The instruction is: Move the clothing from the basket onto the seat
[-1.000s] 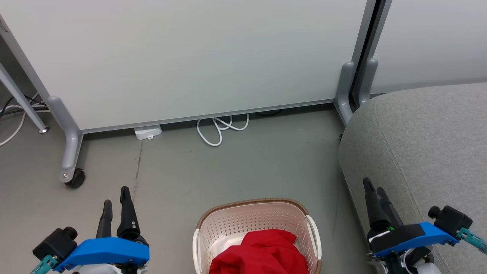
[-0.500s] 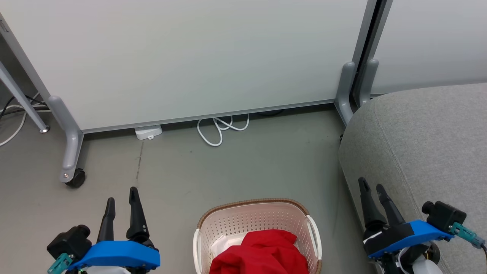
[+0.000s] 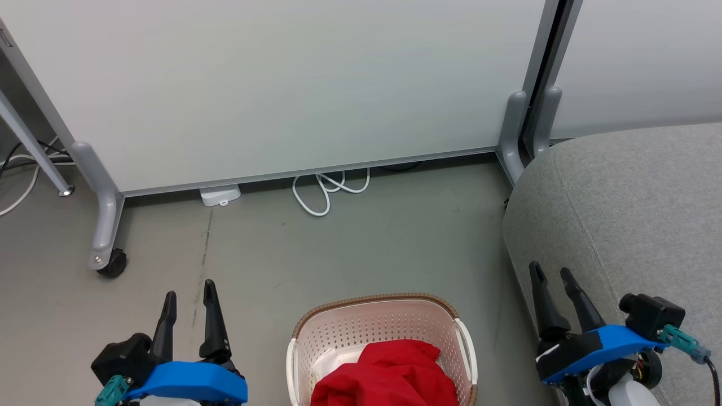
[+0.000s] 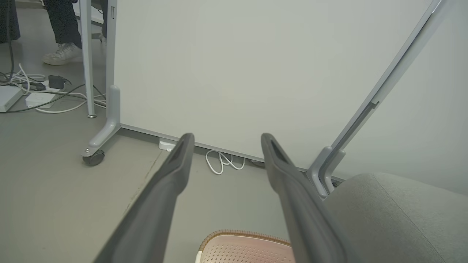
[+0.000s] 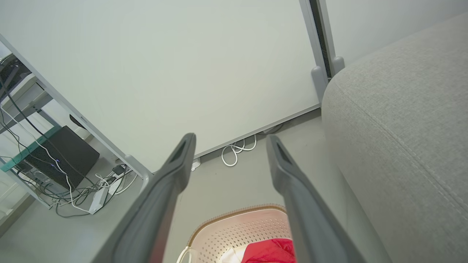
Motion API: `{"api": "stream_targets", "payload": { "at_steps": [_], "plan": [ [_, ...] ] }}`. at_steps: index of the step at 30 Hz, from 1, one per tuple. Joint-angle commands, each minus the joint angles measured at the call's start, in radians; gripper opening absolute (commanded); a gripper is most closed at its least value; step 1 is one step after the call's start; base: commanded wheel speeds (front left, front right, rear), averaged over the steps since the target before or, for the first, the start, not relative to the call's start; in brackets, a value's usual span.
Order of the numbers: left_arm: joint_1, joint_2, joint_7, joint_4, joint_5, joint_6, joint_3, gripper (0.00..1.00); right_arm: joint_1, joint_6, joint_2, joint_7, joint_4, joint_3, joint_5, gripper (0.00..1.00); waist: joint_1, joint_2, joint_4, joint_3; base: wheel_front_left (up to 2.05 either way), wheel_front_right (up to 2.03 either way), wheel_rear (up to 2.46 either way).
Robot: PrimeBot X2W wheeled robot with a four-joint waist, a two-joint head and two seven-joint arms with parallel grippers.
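The clothing (image 3: 389,375) lies in the basket (image 3: 375,301), none on the seat (image 3: 632,214); my left gripper (image 3: 189,288) and right gripper (image 3: 550,268) are spread, empty.

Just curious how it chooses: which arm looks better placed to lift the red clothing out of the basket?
Probably right. The right end effector and left end effector both flank the basket, open, but the right sits beside the seat, so the clothing travels less.

The left gripper (image 3: 190,288) is held low at the near left, its two dark fingers (image 3: 213,318) spread apart, empty, and pointed toward the far side. The right gripper (image 3: 549,268) is held at the near right, likewise parted and empty, and is tilted slightly leftward.
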Motion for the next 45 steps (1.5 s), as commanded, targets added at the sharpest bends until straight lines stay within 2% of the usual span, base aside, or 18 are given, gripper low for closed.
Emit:
{"api": "stream_targets", "payload": {
  "at_steps": [1,23,40,45],
  "plan": [
    [-0.001,0.005,-0.008,-0.001,0.020,-0.007,-0.001,1.00,-0.018,0.002,-0.008,-0.010,-0.003,-0.002,-0.027,1.00,0.0000,0.0000,0.001,0.000,0.00,0.00,0.00],
    [-0.003,0.005,-0.054,0.042,0.150,0.001,-0.037,1.00,-0.029,0.002,-0.009,-0.034,0.007,-0.006,-0.223,1.00,0.0000,0.0000,0.001,0.000,0.00,0.00,0.00],
    [0.001,0.005,-0.084,0.059,0.207,0.009,-0.068,1.00,-0.031,0.003,-0.010,-0.051,0.018,-0.010,-0.339,1.00,0.0000,0.0000,0.003,-0.001,0.00,0.00,0.00],
    [-0.003,0.005,-0.082,0.064,0.195,0.011,-0.072,1.00,-0.033,0.003,-0.010,-0.044,0.019,-0.016,-0.339,1.00,0.0000,0.0000,0.003,-0.001,0.00,0.00,0.00]
  ]
}}
